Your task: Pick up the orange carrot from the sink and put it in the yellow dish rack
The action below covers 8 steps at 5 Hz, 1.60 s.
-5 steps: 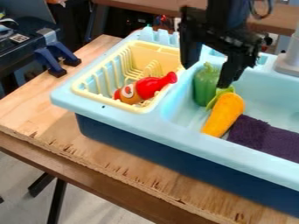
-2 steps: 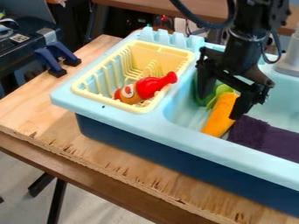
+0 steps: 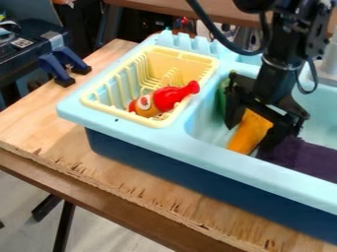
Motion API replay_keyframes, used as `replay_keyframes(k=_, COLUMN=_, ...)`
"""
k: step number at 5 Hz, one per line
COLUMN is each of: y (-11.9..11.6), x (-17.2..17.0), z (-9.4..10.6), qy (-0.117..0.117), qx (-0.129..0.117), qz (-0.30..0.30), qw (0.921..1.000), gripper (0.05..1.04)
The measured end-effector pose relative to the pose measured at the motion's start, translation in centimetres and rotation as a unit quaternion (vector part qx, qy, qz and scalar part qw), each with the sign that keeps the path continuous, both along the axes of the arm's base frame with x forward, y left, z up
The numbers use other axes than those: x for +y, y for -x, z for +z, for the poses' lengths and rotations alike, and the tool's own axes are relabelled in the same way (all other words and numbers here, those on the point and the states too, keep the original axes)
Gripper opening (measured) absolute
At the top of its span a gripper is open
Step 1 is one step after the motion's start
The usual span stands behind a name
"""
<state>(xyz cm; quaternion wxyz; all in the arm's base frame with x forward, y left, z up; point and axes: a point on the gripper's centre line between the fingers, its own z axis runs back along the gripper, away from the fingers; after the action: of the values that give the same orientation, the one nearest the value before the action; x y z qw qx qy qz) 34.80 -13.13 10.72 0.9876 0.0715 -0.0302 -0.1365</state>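
The black gripper (image 3: 249, 134) is low in the sink basin, its fingers open on either side of the orange carrot toy (image 3: 249, 132). The carrot slants toward the front wall of the basin, and the gripper hides its leafy top. Behind the left finger, part of the green pepper (image 3: 223, 94) shows against the basin's left side. A dark purple cloth (image 3: 306, 158) lies just right of the carrot, close to the right finger.
A yellow dish rack (image 3: 99, 104) at the sink's left holds a red and orange-brown toy (image 3: 172, 96). The light blue sink rim (image 3: 217, 151) runs along the front. Blue clamps (image 3: 58, 66) stand at the table's back left.
The gripper has come down and forward into the basin, from above the pepper and carrot top to around the carrot. The carrot, cloth and rack toy have not visibly moved.
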Motion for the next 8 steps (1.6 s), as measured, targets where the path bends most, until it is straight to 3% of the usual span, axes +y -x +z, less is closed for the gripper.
replay_keyframes(k=1, y=-0.1, x=0.1, z=-0.7, qy=-0.003, qx=0.007, qz=0.006, qw=1.0, gripper=0.967)
replay_keyframes(k=2, y=-0.2, x=0.1, z=-0.8, qy=-0.002, qx=0.003, qz=0.006, qw=1.0, gripper=0.7)
replay_keyframes(k=3, y=-0.2, x=0.2, z=-0.8, qy=0.0, qx=0.005, qz=0.002, qw=1.0, gripper=0.493)
replay_keyframes(k=4, y=0.3, x=0.5, z=-0.2, qy=0.009, qx=0.008, qz=0.0, qw=0.9999, gripper=0.406)
replay_keyframes(k=6, y=2.0, x=0.6, z=5.1, qy=0.038, qx=-0.043, qz=-0.036, qw=0.9977, gripper=0.355)
replay_keyframes(k=7, y=3.1, x=0.4, z=8.5, qy=0.119, qx=-0.058, qz=-0.095, qw=0.9867, gripper=0.355)
replay_keyframes(k=8, y=2.7, x=2.3, z=10.9, qy=0.16, qx=-0.08, qz=-0.101, qw=0.9787, gripper=0.355)
